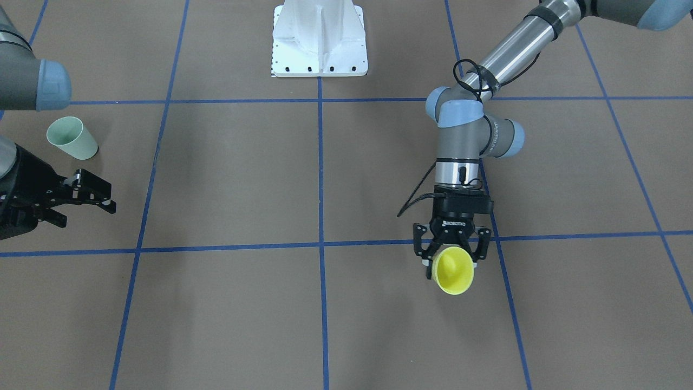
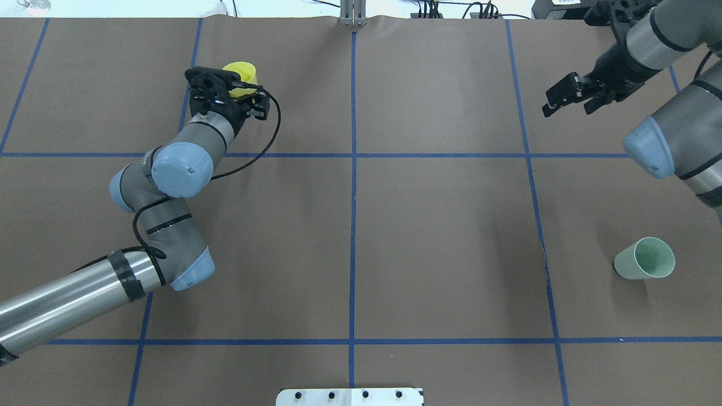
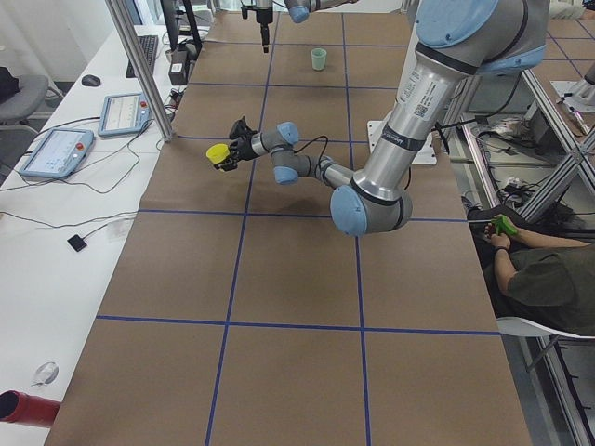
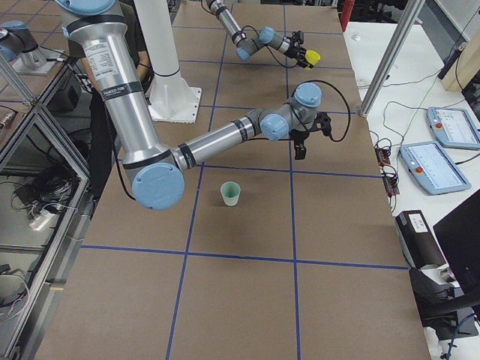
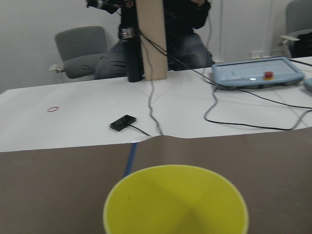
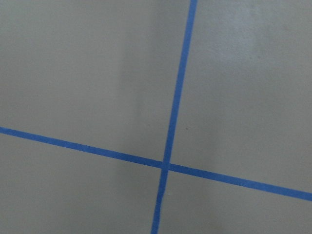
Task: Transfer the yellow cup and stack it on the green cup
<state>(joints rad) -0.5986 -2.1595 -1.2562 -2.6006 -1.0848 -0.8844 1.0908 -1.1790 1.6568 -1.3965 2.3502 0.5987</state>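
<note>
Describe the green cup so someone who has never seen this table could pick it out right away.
On the brown table with its blue tape grid, look to the robot's right side, nearer the robot than the open right gripper. The green cup stands there alone, upright, mouth up. It is pale mint, unlike the bright yellow cup gripped in the left gripper.

A brown table (image 2: 440,225) carried blue tape lines (image 2: 353,169) forming a grid. A white base plate (image 1: 319,38) sat at one table edge. Beside the table, a white bench (image 3: 56,232) held 2 pendants (image 3: 121,113), a keyboard (image 3: 149,51) and cables (image 5: 234,117). A black bottle (image 5: 132,53) stood on it near a grey chair (image 5: 80,48). A seated person (image 3: 539,279) was visible at the frame edge.
</note>
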